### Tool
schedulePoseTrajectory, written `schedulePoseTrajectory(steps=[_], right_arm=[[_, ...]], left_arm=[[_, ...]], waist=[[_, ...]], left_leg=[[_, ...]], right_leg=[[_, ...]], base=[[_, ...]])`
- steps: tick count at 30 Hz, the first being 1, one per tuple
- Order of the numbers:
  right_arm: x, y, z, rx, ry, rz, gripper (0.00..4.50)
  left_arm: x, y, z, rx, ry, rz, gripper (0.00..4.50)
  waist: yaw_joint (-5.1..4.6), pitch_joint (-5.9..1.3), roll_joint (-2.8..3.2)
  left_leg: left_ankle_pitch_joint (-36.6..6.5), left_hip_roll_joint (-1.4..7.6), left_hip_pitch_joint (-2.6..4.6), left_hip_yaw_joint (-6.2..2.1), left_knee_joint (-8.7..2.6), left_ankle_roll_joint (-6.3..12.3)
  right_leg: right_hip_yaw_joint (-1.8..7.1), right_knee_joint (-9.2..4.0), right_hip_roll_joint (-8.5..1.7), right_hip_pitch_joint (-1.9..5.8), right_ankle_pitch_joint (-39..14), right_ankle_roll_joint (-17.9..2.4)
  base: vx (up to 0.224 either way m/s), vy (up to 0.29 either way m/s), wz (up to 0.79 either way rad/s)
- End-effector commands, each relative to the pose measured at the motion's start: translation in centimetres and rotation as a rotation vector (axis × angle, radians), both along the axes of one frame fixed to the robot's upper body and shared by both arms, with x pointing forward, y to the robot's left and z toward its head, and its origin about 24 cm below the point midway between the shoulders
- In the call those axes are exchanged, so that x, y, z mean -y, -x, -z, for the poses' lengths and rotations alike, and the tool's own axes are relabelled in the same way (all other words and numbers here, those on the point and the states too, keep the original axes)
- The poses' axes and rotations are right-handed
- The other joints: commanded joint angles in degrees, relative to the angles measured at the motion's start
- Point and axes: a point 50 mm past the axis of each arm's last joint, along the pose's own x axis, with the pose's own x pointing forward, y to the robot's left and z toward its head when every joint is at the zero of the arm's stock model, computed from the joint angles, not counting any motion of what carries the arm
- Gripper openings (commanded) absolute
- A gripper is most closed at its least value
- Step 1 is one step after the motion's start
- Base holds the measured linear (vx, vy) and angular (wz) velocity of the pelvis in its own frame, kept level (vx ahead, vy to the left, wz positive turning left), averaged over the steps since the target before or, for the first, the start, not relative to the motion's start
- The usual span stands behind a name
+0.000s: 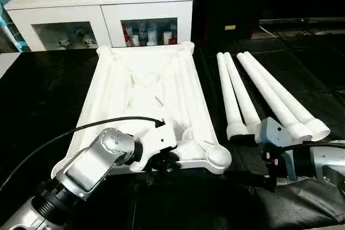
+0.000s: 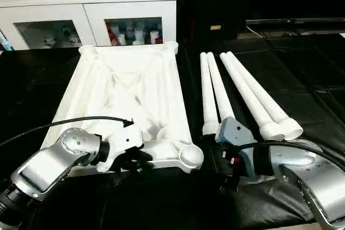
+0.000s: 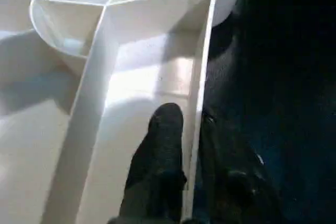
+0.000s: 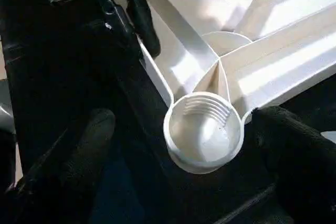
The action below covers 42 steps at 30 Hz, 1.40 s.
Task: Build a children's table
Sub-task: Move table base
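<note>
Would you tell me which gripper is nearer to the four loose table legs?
Right. The right gripper sits just in front of the near ends of the legs, open around the tabletop's corner socket. The left gripper straddles the tabletop's near rim, farther away.

Both forearms [image 1: 89,168] were silver metal w/ rounded joint caps. Left wrist housing [image 1: 156,141] was white, black cable [image 1: 81,127] looping over it. Right wrist bracket [image 2: 234,133] was grey-blue, black cable too. Pincer fingers [image 3: 160,156] were black.
</note>
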Motion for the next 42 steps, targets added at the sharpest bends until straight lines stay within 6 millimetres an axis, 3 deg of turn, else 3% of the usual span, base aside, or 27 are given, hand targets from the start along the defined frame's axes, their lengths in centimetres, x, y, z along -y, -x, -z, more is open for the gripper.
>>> schedulePoseTrajectory(steps=[1,7,11,18,24,35,36,37,39,40,41,42], right_arm=[[-0.3,0.1,-0.2,-0.001,0.005,-0.024,4.50],[-0.5,-0.1,-0.3,0.005,-0.002,-0.025,4.50],[-0.5,-0.3,-0.4,0.024,-0.001,-0.015,4.50],[-0.5,-0.9,-0.5,0.057,0.005,0.016,4.50],[-0.5,-1.2,-0.4,0.079,0.009,0.044,4.50],[-0.6,-2.5,-0.8,0.108,-0.030,0.148,4.50],[-0.7,-2.6,-0.9,0.114,-0.038,0.149,4.50],[-1.1,-2.9,-1.1,0.141,-0.055,0.161,4.50],[-1.3,-3.5,-1.2,0.203,-0.036,0.212,4.50],[-1.3,-3.9,-1.3,0.218,-0.038,0.237,4.50],[-1.3,-4.3,-1.4,0.239,-0.035,0.260,4.50],[-1.4,-4.9,-1.4,0.255,-0.024,0.303,4.50]], left_arm=[[-0.2,-0.3,-0.2,0.030,-0.006,-0.031,0.37],[-0.2,-0.5,-0.6,0.038,0.044,-0.082,0.08],[-0.1,-0.8,-0.8,0.052,0.060,-0.107,0.00],[-0.5,-1.4,-0.5,0.078,0.031,-0.145,0.00],[-1.1,-1.6,-0.3,0.082,0.004,-0.199,0.00],[-1.1,-0.9,0.0,0.078,-0.003,-0.191,0.00],[-1.0,-1.0,0.0,0.090,0.000,-0.193,0.28],[-1.0,-1.0,-0.3,0.088,0.021,-0.206,0.45],[-1.0,-1.0,-0.5,0.088,0.028,-0.201,0.59],[-1.0,-0.9,-0.7,0.093,0.033,-0.197,0.67],[-1.0,-0.9,-0.9,0.101,0.038,-0.198,0.77],[-1.1,-1.0,-1.3,0.116,0.048,-0.205,0.87]], waist=[[0.17,-2.55,-0.76],[0.07,-2.37,-0.87],[-0.20,-2.70,-1.01],[0.06,-3.01,-1.04],[0.17,-3.21,-0.87],[0.30,-3.57,-1.18],[0.38,-3.60,-1.09],[0.29,-3.65,-1.64],[0.29,-3.65,-1.29],[0.33,-3.59,-1.28],[0.34,-3.55,-1.77],[0.47,-3.42,-1.49]], left_leg=[[-13.7,3.57,1.23,-1.18,-4.90,3.49],[-15.7,3.61,1.16,-1.22,-5.14,2.50],[-12.2,3.52,0.82,-1.19,-4.83,3.61],[-7.8,3.58,0.84,-0.69,-4.28,5.70],[-7.5,3.67,1.03,-0.53,-4.13,5.74],[-5.3,3.60,0.99,-0.22,-3.72,6.03],[-5.0,3.62,1.00,-0.24,-3.71,6.11],[-4.5,3.55,0.92,-0.10,-3.65,6.31],[-4.0,3.47,0.93,-0.13,-3.67,6.06],[-5.0,3.49,1.12,-0.04,-3.68,5.69],[-5.4,3.51,1.15,0.06,-3.75,5.56],[-6.0,3.46,1.17,0.10,-3.84,4.71]], right_leg=[[1.13,-4.17,-2.59,0.92,-5.9,-15.9],[1.17,-4.36,-2.63,0.82,-9.3,-15.2],[1.05,-4.06,-2.62,1.14,-4.9,-15.4],[0.91,-3.57,-2.40,1.09,0.5,-16.6],[0.94,-3.43,-2.40,1.00,1.2,-17.0],[0.89,-3.07,-2.32,1.09,3.4,-17.2],[0.88,-2.96,-2.33,1.10,3.7,-17.2],[0.88,-2.93,-2.22,1.11,4.6,-17.3],[0.77,-2.82,-2.20,0.93,4.1,-17.2],[0.84,-2.95,-2.19,0.81,2.6,-17.1],[0.86,-3.08,-2.15,0.82,1.8,-17.0],[0.86,-3.12,-2.12,0.60,0.0,-16.9]], base=[[0.000,0.000,0.00],[0.000,0.000,0.00],[0.000,0.000,0.00],[0.000,0.000,0.00],[0.000,0.000,0.00],[0.000,0.000,0.00],[0.000,0.000,0.00],[0.000,0.000,0.00],[0.000,0.000,0.00],[0.000,0.000,0.00],[0.000,0.000,0.00],[0.000,0.000,0.00]])
